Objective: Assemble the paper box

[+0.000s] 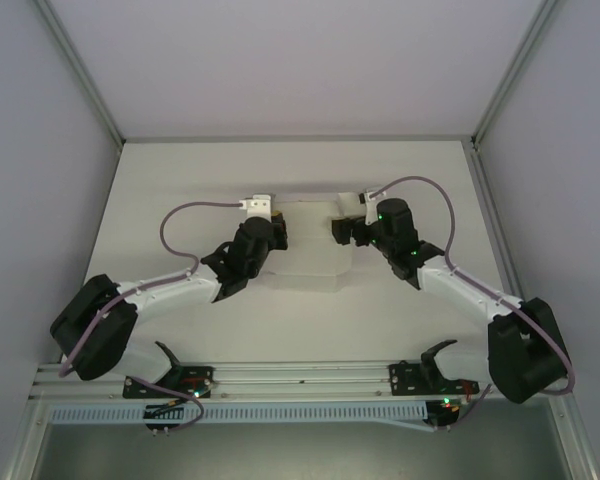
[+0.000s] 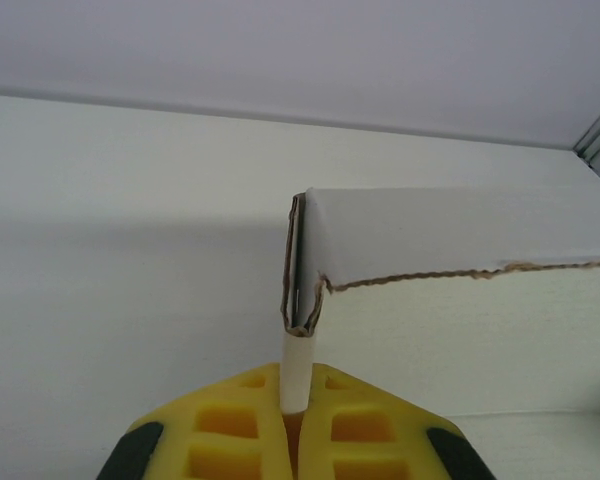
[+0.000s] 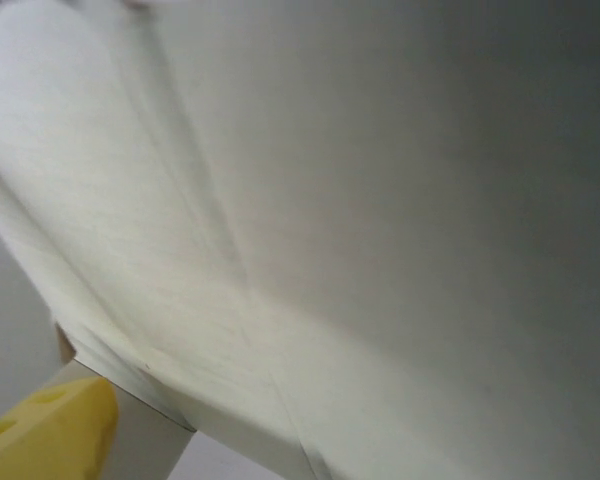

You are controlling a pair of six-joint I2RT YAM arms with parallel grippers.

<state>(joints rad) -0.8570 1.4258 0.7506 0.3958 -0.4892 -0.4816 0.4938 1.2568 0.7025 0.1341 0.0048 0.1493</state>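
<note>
left gripper point(image 2: 295, 405) squeezes paper box point(image 2: 460, 230) flap, holding wall up | right gripper point(image 1: 346, 229) at box's other side, grip unclear

The white paper box point(image 1: 308, 250) was seen partly folded at the middle of the bench point(image 1: 180, 180), one side wall point(image 2: 460, 230) raised upright, its brown raw edge exposed.
</note>
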